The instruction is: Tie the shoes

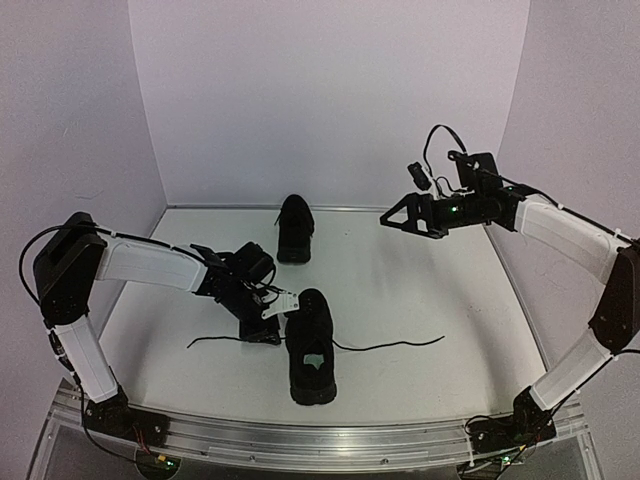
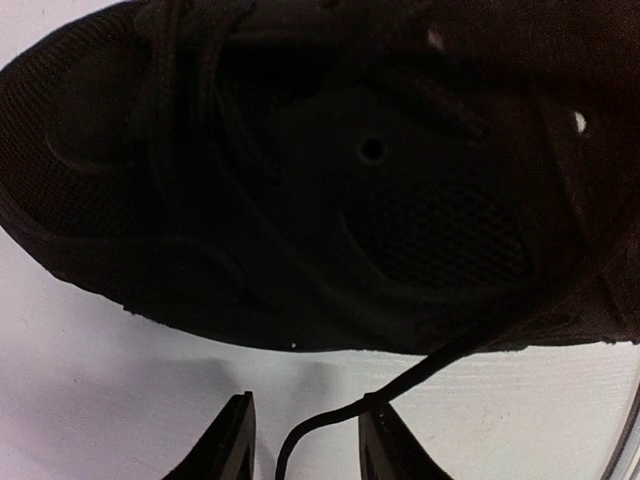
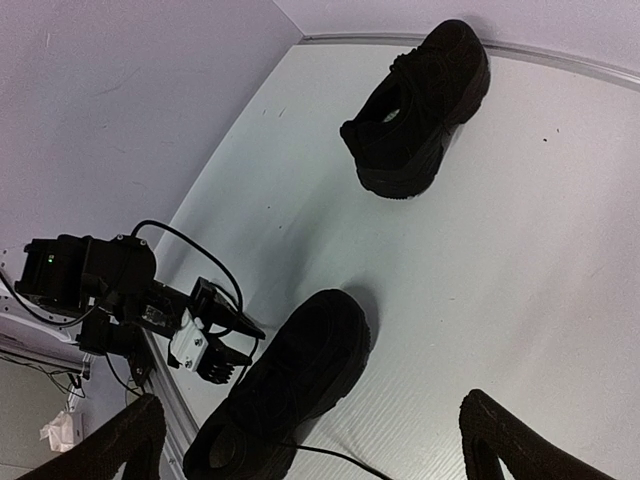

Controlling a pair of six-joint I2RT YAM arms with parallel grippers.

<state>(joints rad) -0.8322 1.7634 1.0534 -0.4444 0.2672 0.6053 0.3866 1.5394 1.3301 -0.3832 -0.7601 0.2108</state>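
My left gripper (image 2: 308, 415) sits low just beside the near shoe (image 1: 312, 330), on its left flank. Jaws are part-way apart w/ the lace (image 2: 420, 372) running btwn them. A gap shows beside the cord, so nothing is pinched yet. My right gripper (image 1: 392, 217) hangs high, well apart from that shoe, up & to its right. Its jaws are wide, holding nothing.

Near shoe lies on the table (image 1: 430, 300), long axis front-to-back: heel twd me, toe twd the back wall (image 1: 330, 100). Opening faces up, pale insole label (image 1: 313, 358) showing. Lace is untied, w/ one loose end trailing out left of the shoe & the other out right. Far shoe (image 1: 294, 230) is beyond the near one's toe, well apart, approx same axis. Its toe prob. also points at the wall.

Risks, my guess:
- Cord is thin & sits off-centre in the gap, so it may slide off a pad edge when I clamp → empty grip.
- Shoe looks light & nothing pins it. A pull on the lace could drag or swivel it, shifting the axis & the other loose end.
- A hard tug may draw the lace thru the eyelets, leaving one end too short for a knot.
- Black on black: in my wrist view I can't tell lace from upper where they overlap, so it's easy to snag the wrong strand.
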